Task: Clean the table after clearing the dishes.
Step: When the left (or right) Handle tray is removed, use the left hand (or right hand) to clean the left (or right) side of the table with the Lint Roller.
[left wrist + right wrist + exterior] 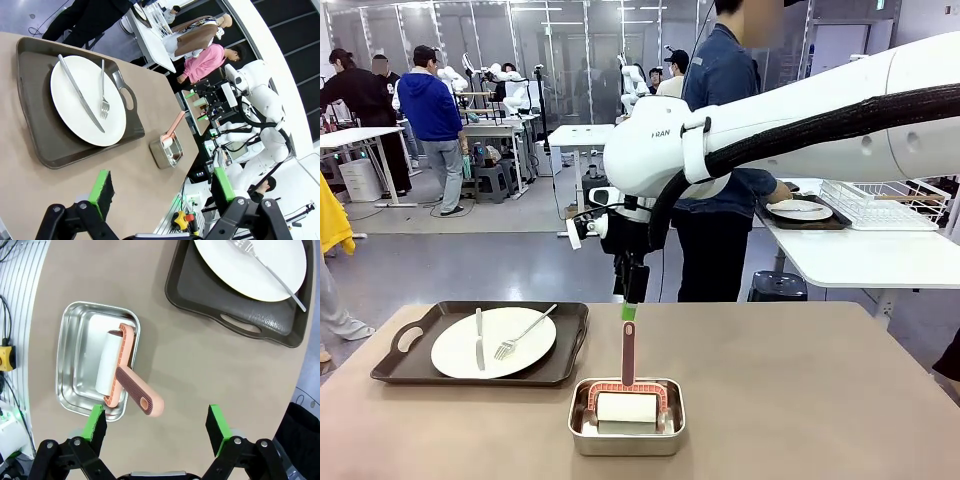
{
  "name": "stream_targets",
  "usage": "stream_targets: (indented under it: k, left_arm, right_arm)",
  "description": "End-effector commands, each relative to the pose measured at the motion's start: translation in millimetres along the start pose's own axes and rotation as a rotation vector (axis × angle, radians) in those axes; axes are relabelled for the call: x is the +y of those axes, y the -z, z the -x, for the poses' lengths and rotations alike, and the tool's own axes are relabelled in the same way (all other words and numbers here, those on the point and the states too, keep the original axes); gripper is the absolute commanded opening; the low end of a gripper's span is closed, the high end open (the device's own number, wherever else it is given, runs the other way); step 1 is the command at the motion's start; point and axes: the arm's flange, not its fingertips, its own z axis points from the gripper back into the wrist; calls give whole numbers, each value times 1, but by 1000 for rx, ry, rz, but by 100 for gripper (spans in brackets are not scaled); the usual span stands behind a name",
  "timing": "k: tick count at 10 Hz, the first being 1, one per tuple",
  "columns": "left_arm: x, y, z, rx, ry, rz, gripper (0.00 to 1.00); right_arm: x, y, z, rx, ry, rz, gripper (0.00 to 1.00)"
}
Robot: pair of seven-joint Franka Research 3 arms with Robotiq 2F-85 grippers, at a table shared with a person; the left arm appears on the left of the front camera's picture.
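Right wrist cam: right fingers (97, 421) spread wide, pinching nothing. The lint roller (112, 371) lies in the steel pan (75, 330). Its coral handle sticks out over the pan rim into the gap between the fingers, nearer the picture-left pad, touching neither. Bare counter (200, 370) fills the rest of the gap. Beyond the fingertips, toward the other pad's side, there's a dark tray (250, 320) with a white plate (250, 265) and fork (270, 267) on it.

Front cam adds height. The right fingers come straight down edge-on, so their spread can't be read there. The green tip sits just above the handle top; can't tell if they touch. The handle rises out of the pan. This view also shows the knife (479, 338) lying beside the fork on the plate. On the far side, a person (720, 150) stands at a white table (860, 255) with a second plate (798, 209) on its own tray.

Left wrist cam: left fingers (102, 187) also spread, empty, above the counter. One pad is over the counter, the other past its edge. Tray, plate, knife and fork lie well beyond the tips, on the side of the pad over the counter. The pan with the roller sits farther ahead, roughly in line with the gap, near the counter edge.
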Motion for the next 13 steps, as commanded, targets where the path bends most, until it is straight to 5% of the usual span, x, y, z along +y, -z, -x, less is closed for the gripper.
stream_targets:
  k: [1, 2, 6, 13]
  left_arm:
    - [-2, -3, 3, 8, 10, 1, 100]
    - [-2, -3, 3, 8, 10, 1, 100]
    - [-2, -3, 3, 8, 10, 1, 100]
    - [-2, -3, 3, 8, 10, 1, 100]
  right_arm:
    - [0, 0, 0, 0, 0, 0, 100]
    - [-1, 7, 5, -51, 52, 2, 100]
    - [0, 30, -2, 70, 116, -109, 100]
    - [-27, 63, -2, 127, 115, -186, 100]
